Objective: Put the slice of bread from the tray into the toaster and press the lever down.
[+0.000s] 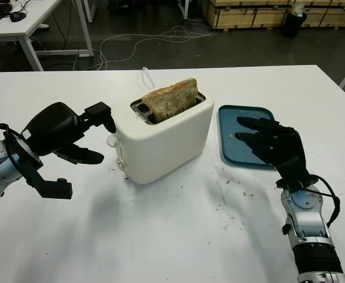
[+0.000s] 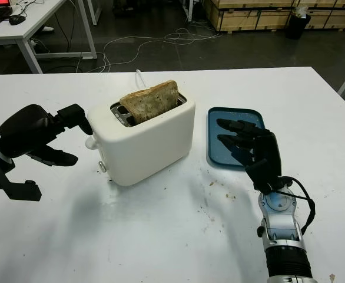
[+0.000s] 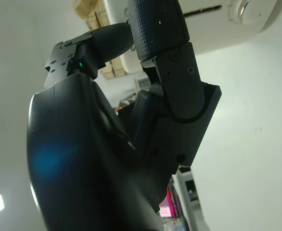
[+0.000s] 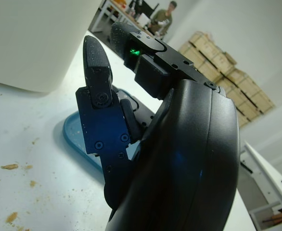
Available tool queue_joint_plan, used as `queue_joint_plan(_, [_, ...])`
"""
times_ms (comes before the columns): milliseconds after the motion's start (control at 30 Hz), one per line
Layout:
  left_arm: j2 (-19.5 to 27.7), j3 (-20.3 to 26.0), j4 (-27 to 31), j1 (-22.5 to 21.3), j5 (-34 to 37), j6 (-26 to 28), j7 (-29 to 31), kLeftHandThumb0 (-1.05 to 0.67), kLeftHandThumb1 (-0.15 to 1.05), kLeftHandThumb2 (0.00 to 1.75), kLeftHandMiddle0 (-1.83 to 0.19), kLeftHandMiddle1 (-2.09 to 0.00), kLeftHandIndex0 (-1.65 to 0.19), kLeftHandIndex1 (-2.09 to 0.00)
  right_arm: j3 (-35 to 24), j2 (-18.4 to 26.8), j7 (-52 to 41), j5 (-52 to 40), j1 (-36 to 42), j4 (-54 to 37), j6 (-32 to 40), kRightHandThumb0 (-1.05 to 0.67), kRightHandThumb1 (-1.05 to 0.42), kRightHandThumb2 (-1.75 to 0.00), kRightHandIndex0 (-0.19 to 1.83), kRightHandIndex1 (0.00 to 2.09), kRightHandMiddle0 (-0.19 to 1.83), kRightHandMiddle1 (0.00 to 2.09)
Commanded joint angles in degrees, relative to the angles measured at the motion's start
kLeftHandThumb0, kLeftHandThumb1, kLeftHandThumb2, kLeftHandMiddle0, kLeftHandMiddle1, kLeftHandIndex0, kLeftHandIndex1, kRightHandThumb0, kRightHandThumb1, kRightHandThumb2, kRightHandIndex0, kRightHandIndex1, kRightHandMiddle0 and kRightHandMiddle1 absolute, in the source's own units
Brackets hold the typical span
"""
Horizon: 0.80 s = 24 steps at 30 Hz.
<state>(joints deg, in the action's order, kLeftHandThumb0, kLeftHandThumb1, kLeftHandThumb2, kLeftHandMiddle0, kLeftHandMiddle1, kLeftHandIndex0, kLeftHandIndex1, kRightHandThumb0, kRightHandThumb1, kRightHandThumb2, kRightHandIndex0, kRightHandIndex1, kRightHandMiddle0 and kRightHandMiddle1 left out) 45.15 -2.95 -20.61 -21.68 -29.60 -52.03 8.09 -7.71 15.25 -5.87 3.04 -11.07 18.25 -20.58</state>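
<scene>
A white toaster [image 1: 166, 138] stands mid-table with the slice of bread [image 1: 170, 99] upright in its slot, the top half sticking out. Its white lever knob [image 1: 112, 140] is on the end facing my left hand [image 1: 103, 141]. That hand is open and holds nothing; one finger reaches to just above the knob and the thumb is below it. The toaster's underside edge and knob [image 3: 249, 9] appear past these fingers in the left wrist view. The blue tray [image 1: 238, 117] lies right of the toaster with no bread on it. My right hand [image 1: 243, 130] hovers open over the tray's near part.
Crumbs [image 1: 231, 190] are scattered on the white table in front of the tray. The toaster's cord [image 1: 145, 75] runs off behind it. Beyond the table's far edge are desks [image 1: 25, 23], floor cables and pallets. A person [image 4: 165, 12] sits far off in the right wrist view.
</scene>
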Motion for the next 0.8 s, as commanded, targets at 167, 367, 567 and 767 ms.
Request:
queue_joint_plan(167, [-0.11, -1.21, -0.65, 0.66, 0.8, 0.59, 0.78, -1.05, 0.92, 0.83, -1.57, -1.75, 0.0, -1.68, 0.23, 0.22, 0.01, -0.26, -0.66, 0.49, -0.33, -0.46, -0.92, -0.14, 1.12, 0.02, 0.98, 0.0])
queue_joint_plan(367, [0.17, -2.13, -1.27, 0.68, 3.05, 0.97, 3.48, -1.05, 0.92, 0.8, -1.56, -1.75, 0.0, -1.71, 0.23, 0.16, 0.35, -0.01, -0.57, 0.43, -0.31, -0.47, -0.92, -0.14, 1.12, 0.02, 0.98, 0.0])
queue_joint_plan(567, [-0.43, -2.19, -2.54, 0.68, 1.12, 0.39, 1.8, -1.05, 0.92, 0.78, -1.55, -1.75, 0.0, -1.74, 0.04, 0.22, 0.09, -0.49, -0.56, 0.53, -0.23, -0.47, -0.92, -0.14, 1.12, 0.02, 0.98, 0.0])
queue_joint_plan(767, [0.0, -2.68, -2.51, 1.25, -0.18, 1.41, 1.57, -1.05, 0.92, 0.79, -1.57, -1.75, 0.0, -1.75, 0.08, 0.35, 0.29, -0.11, -0.38, 0.28, -0.26, -0.48, -0.92, -0.15, 1.11, 0.01, 0.98, 0.0])
